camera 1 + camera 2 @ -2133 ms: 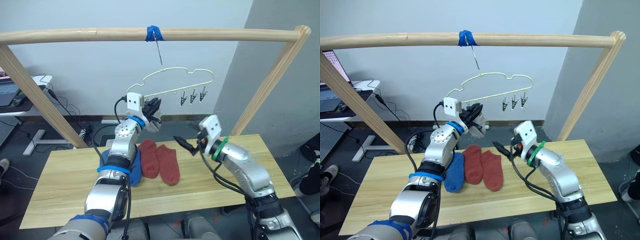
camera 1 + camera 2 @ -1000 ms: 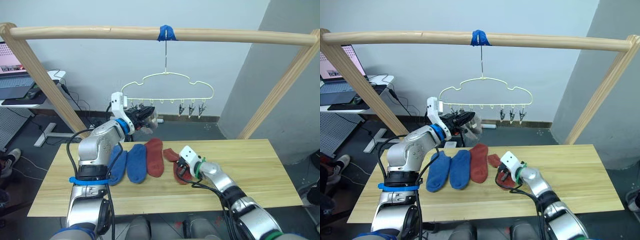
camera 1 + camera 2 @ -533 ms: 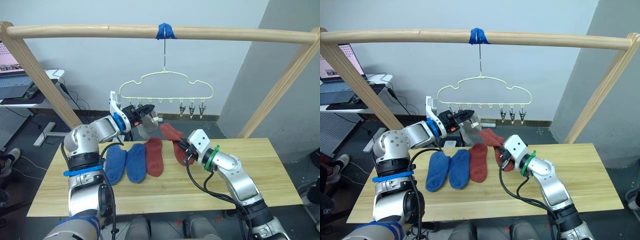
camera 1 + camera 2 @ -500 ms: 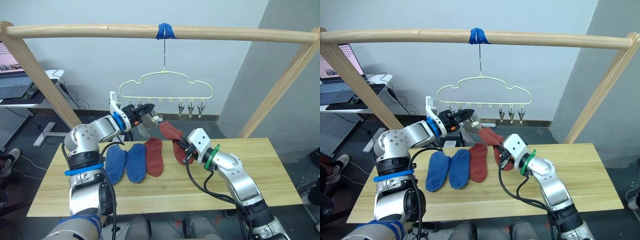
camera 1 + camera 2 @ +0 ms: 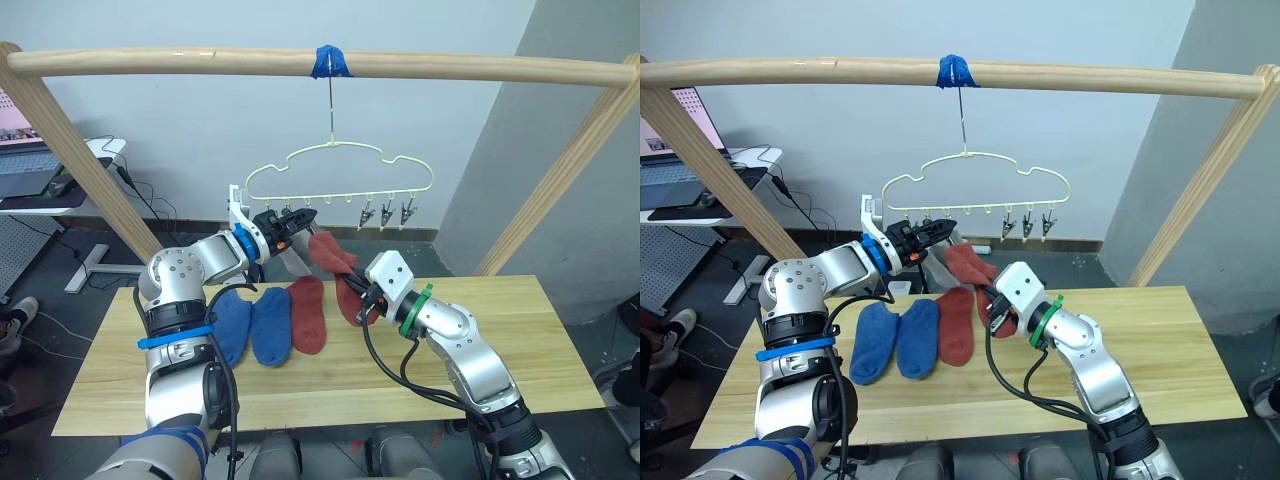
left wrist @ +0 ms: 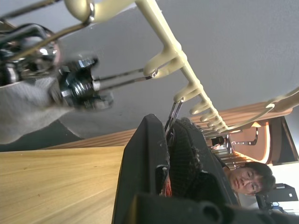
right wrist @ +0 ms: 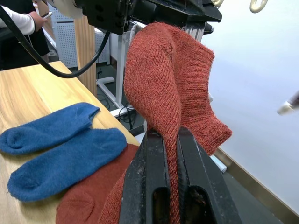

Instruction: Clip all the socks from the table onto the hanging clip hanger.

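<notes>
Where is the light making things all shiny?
In the left wrist view, bright glints sit on the metal clip nearest the camera. In the left eye view, a pale shine streak lies along the wooden rail, left of its blue tape.

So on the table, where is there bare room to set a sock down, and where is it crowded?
The table is bare over its whole right stretch, beyond the right gripper, and along the front edge. The left end past the blue socks is also bare. It is crowded mid-left, where the blue socks and a red sock lie side by side.
</notes>
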Available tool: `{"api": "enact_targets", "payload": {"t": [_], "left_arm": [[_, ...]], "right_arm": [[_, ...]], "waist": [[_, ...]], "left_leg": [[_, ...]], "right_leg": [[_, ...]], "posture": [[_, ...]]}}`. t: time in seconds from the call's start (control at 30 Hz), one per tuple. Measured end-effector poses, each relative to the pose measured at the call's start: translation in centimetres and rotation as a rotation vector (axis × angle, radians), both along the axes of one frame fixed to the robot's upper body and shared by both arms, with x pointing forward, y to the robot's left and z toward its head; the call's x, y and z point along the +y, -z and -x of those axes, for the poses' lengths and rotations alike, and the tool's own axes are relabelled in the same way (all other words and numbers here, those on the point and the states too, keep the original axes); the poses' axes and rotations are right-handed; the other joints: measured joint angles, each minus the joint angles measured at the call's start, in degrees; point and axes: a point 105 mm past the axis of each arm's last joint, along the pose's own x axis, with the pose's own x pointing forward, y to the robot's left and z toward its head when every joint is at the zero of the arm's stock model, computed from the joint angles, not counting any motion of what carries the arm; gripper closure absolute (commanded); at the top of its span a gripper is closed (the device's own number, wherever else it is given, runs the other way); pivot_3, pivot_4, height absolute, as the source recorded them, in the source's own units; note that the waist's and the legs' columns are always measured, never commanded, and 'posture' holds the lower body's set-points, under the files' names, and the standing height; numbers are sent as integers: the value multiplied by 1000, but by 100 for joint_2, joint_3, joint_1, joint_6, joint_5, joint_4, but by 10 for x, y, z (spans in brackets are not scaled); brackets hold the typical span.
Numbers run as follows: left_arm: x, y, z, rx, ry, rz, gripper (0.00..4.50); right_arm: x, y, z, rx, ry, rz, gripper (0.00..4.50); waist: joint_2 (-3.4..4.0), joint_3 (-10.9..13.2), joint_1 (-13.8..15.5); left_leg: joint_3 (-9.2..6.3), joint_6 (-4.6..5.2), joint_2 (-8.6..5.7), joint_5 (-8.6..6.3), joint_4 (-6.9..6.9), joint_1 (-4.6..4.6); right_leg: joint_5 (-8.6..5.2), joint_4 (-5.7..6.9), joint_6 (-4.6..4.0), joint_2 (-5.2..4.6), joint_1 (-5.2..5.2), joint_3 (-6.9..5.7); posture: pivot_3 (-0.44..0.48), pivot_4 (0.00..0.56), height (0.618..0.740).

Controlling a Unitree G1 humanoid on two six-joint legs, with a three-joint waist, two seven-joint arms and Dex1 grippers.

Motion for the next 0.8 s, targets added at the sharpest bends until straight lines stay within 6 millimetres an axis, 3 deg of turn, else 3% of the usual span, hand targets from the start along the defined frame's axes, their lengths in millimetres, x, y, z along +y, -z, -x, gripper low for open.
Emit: {"api": "enact_targets", "payload": {"t": [0.27, 0.63, 0.8], "left_arm": [[4, -1, -1, -6, -17, 1, 4384], [1, -1, -1, -5, -5, 4, 4384], [-2, -1, 0, -8, 3, 0, 4384]], "right_arm": [[-2, 9, 4, 42, 6, -8, 4482], [7, -9, -3, -8, -13, -34, 4482], [11, -6, -8, 7, -7, -40, 4482]], "waist": [[0, 0, -5], [-2, 2, -14], [-2, 2, -33]], "left_leg": [[0, 0, 0, 0, -1, -2], [0, 0, 0, 0, -6, -3], [-1, -1, 0, 0, -8, -6]], "right_leg": [[0, -3, 0, 0, 0, -1], [0, -12, 0, 0, 0, -1], [1, -23, -1, -2, 2, -2]], "posture": [[-13, 116, 740], [-19, 122, 740], [-15, 124, 740]]}}
